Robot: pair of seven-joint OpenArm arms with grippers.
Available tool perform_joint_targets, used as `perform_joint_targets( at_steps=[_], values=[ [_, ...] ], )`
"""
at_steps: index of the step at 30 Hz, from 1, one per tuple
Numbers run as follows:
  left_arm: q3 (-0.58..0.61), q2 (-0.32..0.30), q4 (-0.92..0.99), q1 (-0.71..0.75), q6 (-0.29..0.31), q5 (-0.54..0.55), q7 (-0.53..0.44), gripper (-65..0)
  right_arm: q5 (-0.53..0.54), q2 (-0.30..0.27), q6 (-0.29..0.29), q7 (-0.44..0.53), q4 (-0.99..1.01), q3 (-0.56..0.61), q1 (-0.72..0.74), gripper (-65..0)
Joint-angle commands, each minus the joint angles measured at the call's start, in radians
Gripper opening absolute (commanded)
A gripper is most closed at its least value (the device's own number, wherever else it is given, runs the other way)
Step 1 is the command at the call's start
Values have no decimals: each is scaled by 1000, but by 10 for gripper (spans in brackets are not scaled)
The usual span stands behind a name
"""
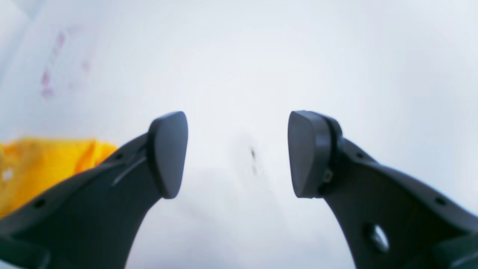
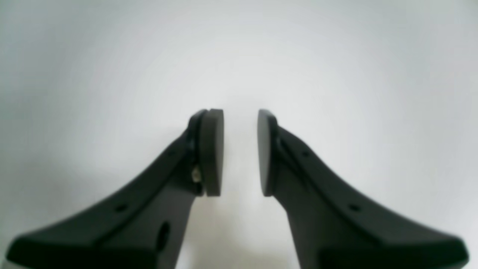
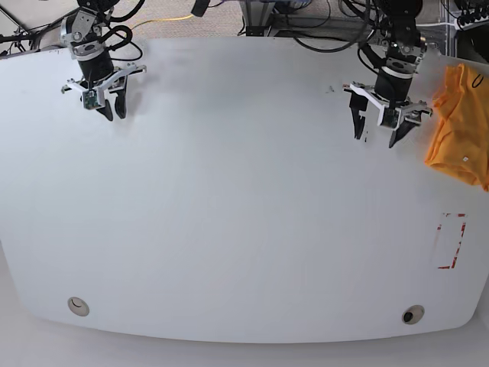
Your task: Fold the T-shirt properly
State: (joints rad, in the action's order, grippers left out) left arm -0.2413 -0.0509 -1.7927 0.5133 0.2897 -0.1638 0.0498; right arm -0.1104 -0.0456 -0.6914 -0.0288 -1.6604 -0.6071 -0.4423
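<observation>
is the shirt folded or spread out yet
Neither: the shirt lies bunched in a heap at the table's edge, partly out of frame. Both pincers, left and right, hang open and empty.

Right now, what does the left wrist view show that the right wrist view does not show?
Only the left wrist view shows the T-shirt, an orange-yellow bunch at its left edge, and faint pink marks on the table. Its left end effector stands partly open. Only the right wrist view shows the right end effector, its pads close together but with a gap between them, and no cloth at all. Both views share the bare white table and dark fingers that hold nothing.
</observation>
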Motion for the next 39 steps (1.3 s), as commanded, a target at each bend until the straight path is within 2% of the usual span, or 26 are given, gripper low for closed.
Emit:
perform_joint_targets(
  at_steps=[1,4,7,12,18,23,28,32,35,38,39],
  values=[
    [0,18,-72,81,-7,10,-34,-271,96,-7,-7,40,-19,-1,-83,-504],
    [24,58,-128,226,-7,11,-34,-271,235,-13,-7,40,-21,-1,-203,-504],
    [36,87,-163,362,-7,8,-34,-271,309,-17,-7,42,-21,0,-301,-504],
    [29,164,-183,586,-7,8,-34,-272,357,-10,-7,125,-17,31,-468,-504],
    [27,168,-42,663,-8,10,-32,-272,369,-10,-7,165,-13,155,-609,-504],
    [29,165,193,581,-8,5,-32,-272,309,-10,-7,160,104,234,-605,-504],
    [35,76,492,420,-8,11,-32,-272,203,-13,-7,165,381,250,-478,-504],
    [35,42,715,281,-8,11,-35,-272,139,-29,-7,166,622,243,-339,-506],
    [33,24,891,178,-8,11,-37,-272,134,-58,-7,166,760,243,-266,-506],
    [35,10,1040,78,-8,10,-37,-272,127,-63,-7,166,831,249,-211,-506],
    [35,6,1100,35,-8,7,-37,-272,116,-64,16,166,860,250,-184,-506]
  ],
)
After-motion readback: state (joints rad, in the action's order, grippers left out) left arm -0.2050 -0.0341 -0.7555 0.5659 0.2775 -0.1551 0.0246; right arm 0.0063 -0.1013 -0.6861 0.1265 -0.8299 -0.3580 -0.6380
